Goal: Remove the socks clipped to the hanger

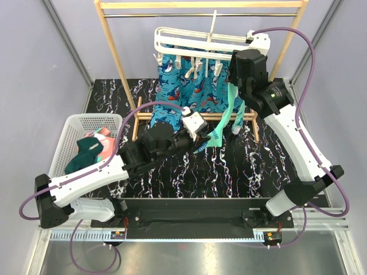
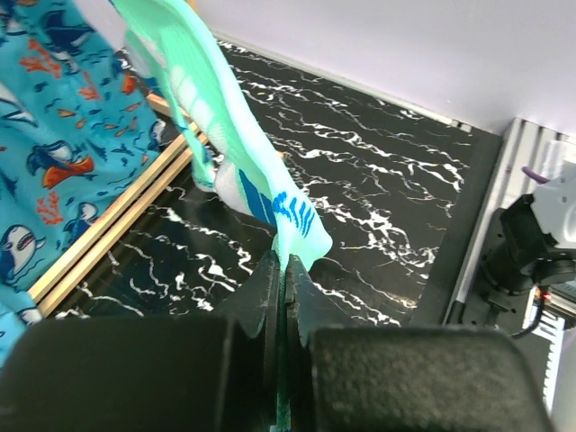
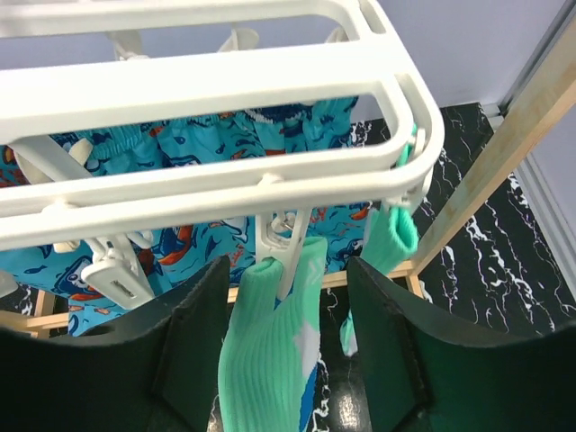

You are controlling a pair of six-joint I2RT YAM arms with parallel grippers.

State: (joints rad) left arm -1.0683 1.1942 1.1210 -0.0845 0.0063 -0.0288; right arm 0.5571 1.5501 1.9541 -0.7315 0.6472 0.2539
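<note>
Socks nearest the arms are lying in the white mesh basket (image 1: 73, 121) at the near left of the surface (image 1: 241, 166): a dark teal sock (image 1: 85, 153) with a coral-pink sock (image 1: 103, 133) just beside it. A bit further in, the toe end of a mint-green sock (image 2: 229, 148) is being pinched by the left end effector (image 2: 283, 270), jaws closed right down on the fabric. The sock is being stretched up at a slant toward the hanger (image 1: 189, 39). Its cuff is being gripped by a white peg (image 3: 286, 238) under the hanger's right end. That peg and cuff are being straddled by the right end effector (image 3: 286, 274), jaws spread wide, one on each side; whether anything is being touched can't be told. A second mint-green sock (image 3: 392, 236) is being held at the corner peg just beside it. Behind, a blue shark-print cloth is hanging, the other pegs are empty, and the hanger itself is being carried by the wooden rail stand (image 1: 108, 43) at the far edge.
</note>
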